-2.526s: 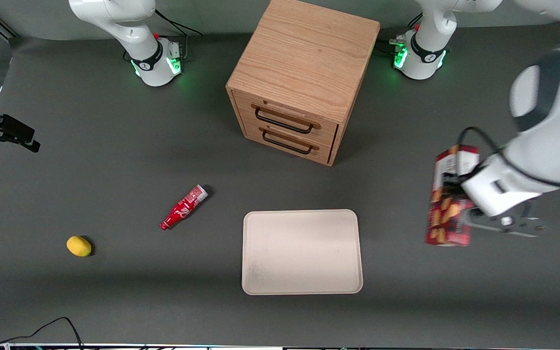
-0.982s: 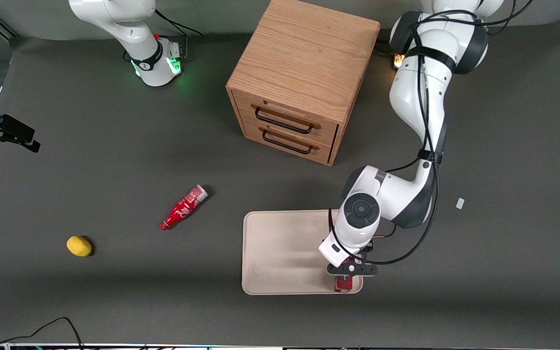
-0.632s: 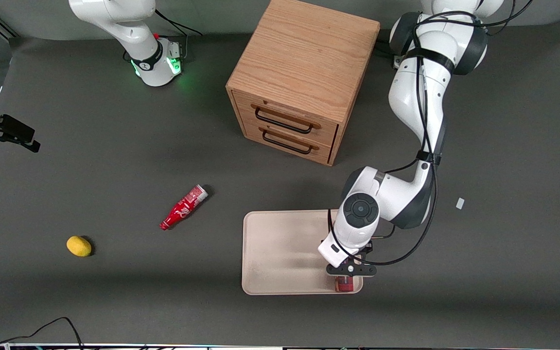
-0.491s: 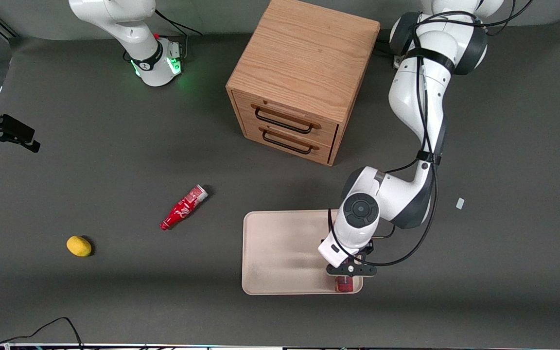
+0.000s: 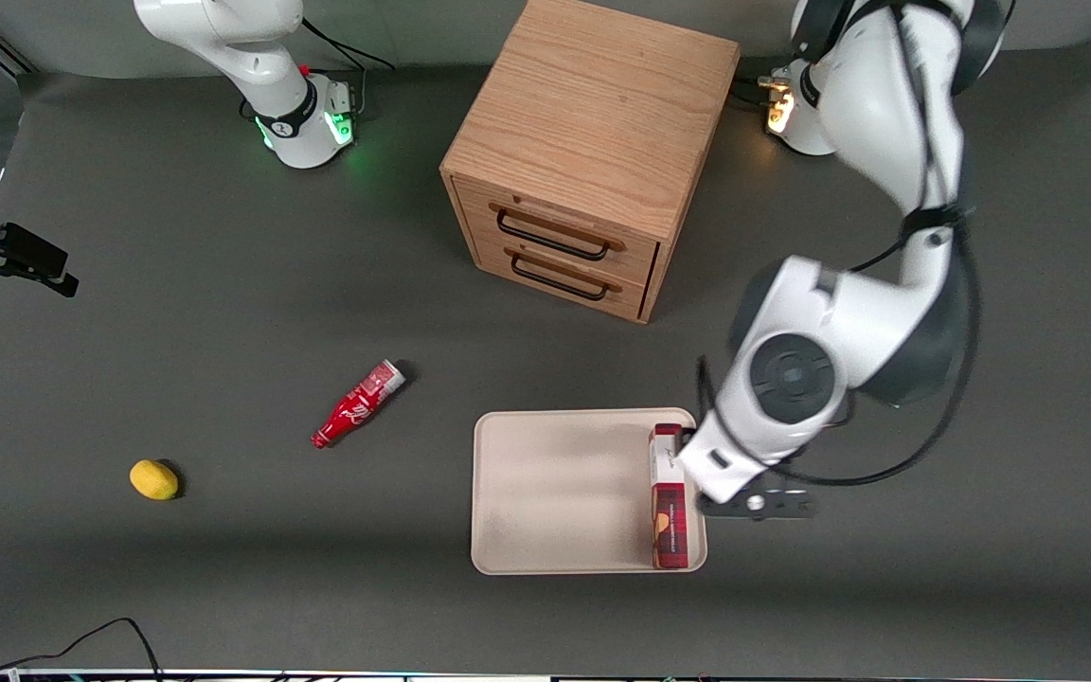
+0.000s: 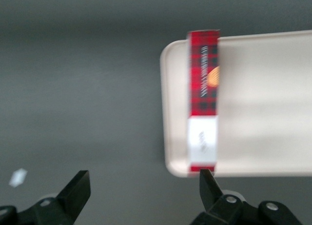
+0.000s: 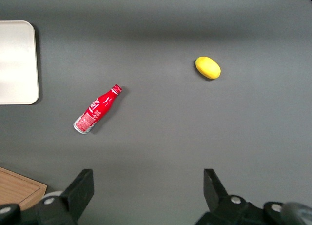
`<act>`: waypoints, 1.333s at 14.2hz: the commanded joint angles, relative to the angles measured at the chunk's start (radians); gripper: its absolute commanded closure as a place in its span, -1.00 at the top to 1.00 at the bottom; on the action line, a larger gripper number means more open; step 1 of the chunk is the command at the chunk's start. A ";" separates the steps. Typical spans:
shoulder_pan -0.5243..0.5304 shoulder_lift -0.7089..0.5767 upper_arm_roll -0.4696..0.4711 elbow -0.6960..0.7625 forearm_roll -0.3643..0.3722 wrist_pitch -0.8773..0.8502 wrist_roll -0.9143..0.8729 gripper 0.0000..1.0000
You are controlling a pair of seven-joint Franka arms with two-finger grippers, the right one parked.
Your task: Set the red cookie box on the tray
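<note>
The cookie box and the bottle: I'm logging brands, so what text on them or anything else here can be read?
red cookie box on the tray: lettering along its side, too blurred to read.
red soda bottle: white script, too small to read.
gripper, open, beside the tray: no text.

A dark grey mat (image 5: 223, 313) covered my table. A wooden cabinet (image 5: 593, 142) with two drawers stood there under soft, even light.

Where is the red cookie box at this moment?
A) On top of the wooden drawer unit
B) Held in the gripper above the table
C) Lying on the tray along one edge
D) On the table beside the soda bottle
C: the red cookie box lies on the tray along its edge, while the open gripper hangs clear above it, holding nothing.
</note>
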 commanded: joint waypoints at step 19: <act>0.350 -0.716 0.009 -0.711 0.073 -0.022 0.505 1.00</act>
